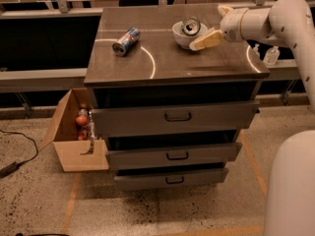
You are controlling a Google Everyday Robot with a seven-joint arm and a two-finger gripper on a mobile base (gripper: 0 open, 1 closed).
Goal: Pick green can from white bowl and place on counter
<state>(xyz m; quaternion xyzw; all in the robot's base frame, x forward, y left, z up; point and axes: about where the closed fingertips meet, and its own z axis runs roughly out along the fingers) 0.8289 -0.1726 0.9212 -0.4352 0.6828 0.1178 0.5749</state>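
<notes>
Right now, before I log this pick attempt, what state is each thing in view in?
green can: tilted inside the bowl, not gripped.
white bowl: upright on the counter, holding the can.
gripper: open, at the bowl's right side.
blue, red and silver can: lying on its side.
three drawers: each pulled slightly out.
cardboard box: open, on the floor.

A blue-and-red can (125,41) is lying above-right of the cardboard box (74,151); a black cable (34,147) is trailing left of it
</notes>
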